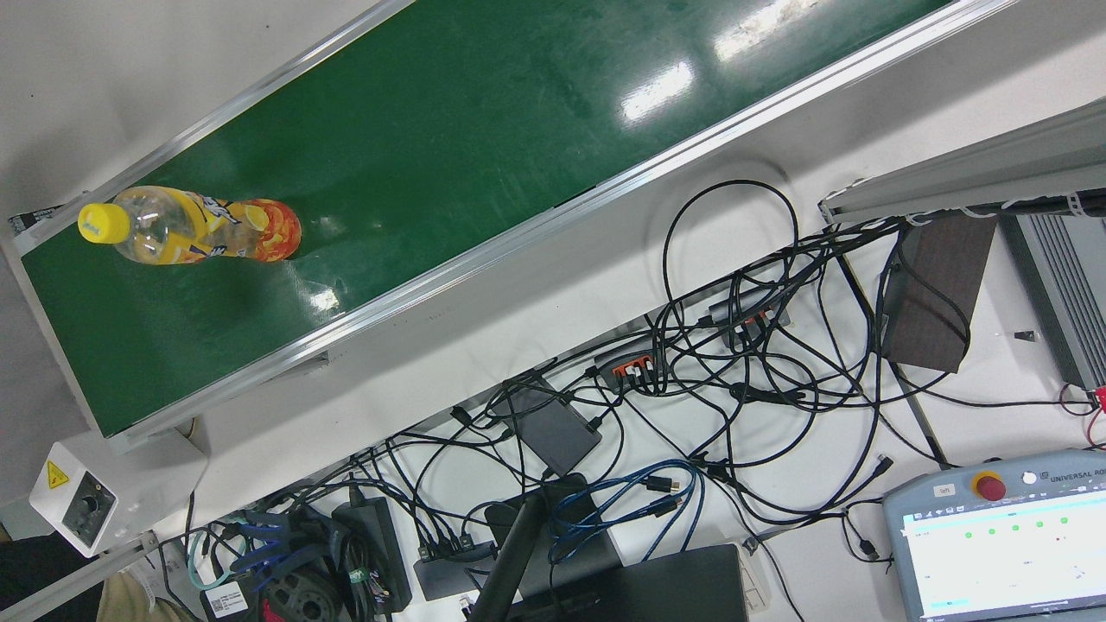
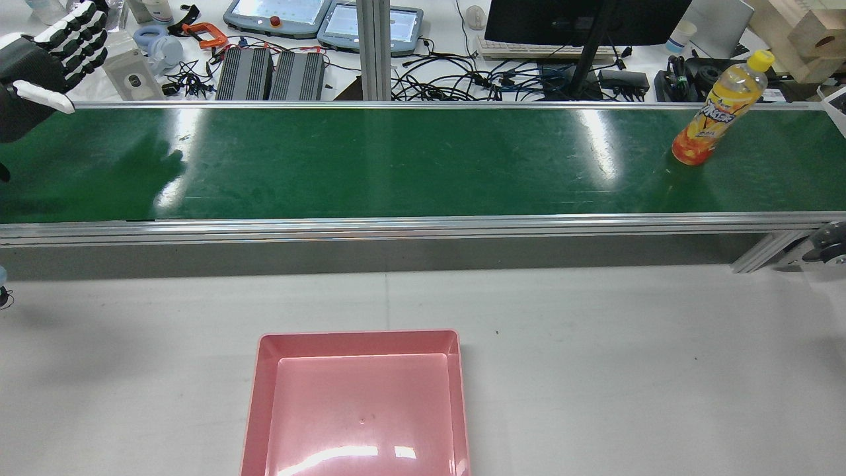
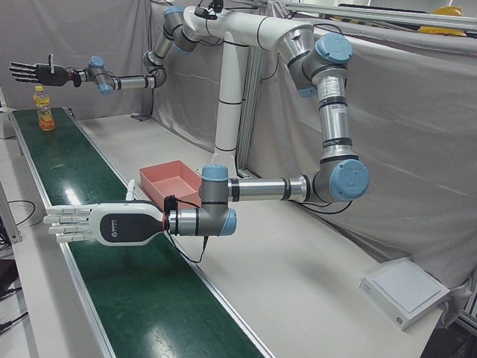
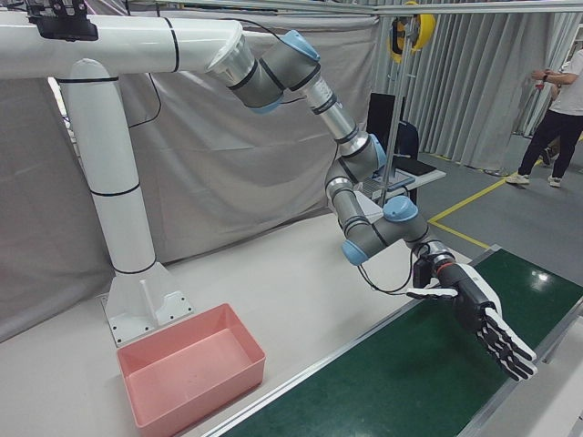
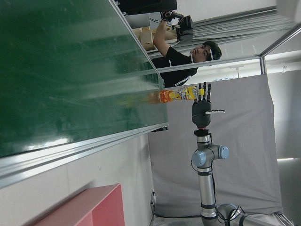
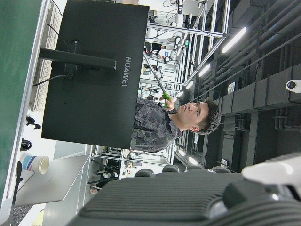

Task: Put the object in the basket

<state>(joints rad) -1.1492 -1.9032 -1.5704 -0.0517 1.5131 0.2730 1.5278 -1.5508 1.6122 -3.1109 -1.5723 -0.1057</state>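
An orange-drink bottle (image 2: 717, 116) with a yellow cap stands upright on the green conveyor belt (image 2: 396, 158) at its right end. It also shows in the front view (image 1: 207, 229) and the left-front view (image 3: 45, 110). The empty pink basket (image 2: 360, 334) sits on the white table in front of the belt. My left hand (image 2: 49, 49) is open, fingers spread, low over the belt's left end, far from the bottle; it shows in the left-front view (image 3: 97, 224) and the right-front view (image 4: 478, 319). My right hand (image 3: 37, 73) is open and empty, held above and just beyond the bottle, apart from it.
Behind the belt lie cables, teach pendants (image 2: 277, 13), a monitor stand (image 2: 585, 46) and power units (image 2: 271, 73). The arms' white pedestal (image 4: 127, 228) stands behind the basket. At least three people are beyond the station (image 4: 557, 109).
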